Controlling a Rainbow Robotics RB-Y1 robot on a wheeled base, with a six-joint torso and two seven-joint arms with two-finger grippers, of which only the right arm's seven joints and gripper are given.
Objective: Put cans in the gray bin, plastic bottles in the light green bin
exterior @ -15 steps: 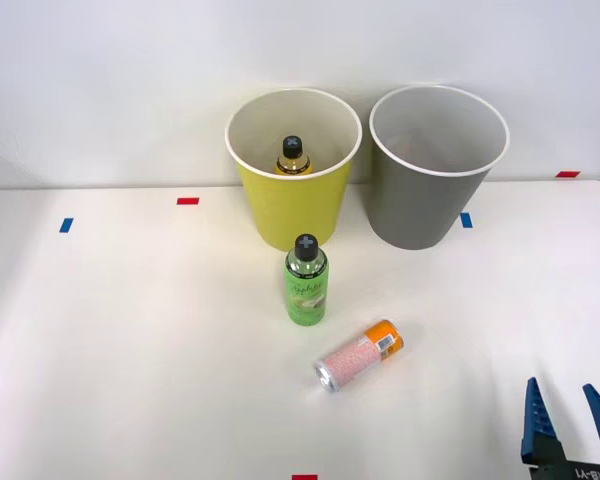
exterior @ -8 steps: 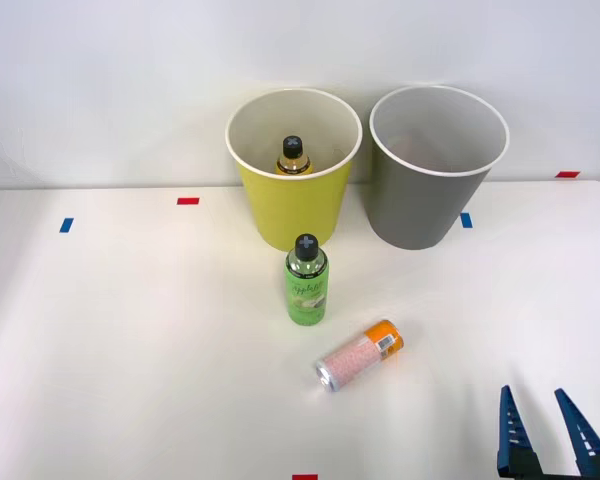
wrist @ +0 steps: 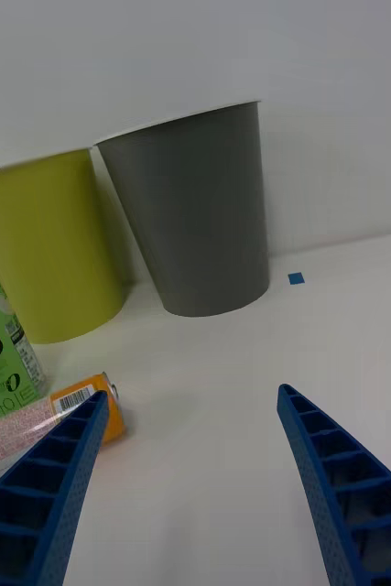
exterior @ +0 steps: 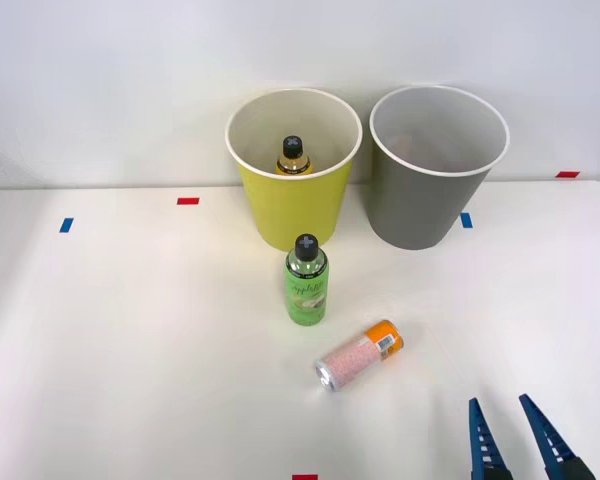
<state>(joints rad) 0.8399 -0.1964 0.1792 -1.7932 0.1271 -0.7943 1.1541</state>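
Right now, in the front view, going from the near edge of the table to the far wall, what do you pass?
right gripper → can → green bottle → light green bin, with the gray bin beside it.

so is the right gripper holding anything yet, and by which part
Nothing is held. The right gripper is open over bare table, with the can lying on its side apart from it and the green bottle standing further off.

The right gripper is hovering with fingers spread, the can lying ahead to its left.
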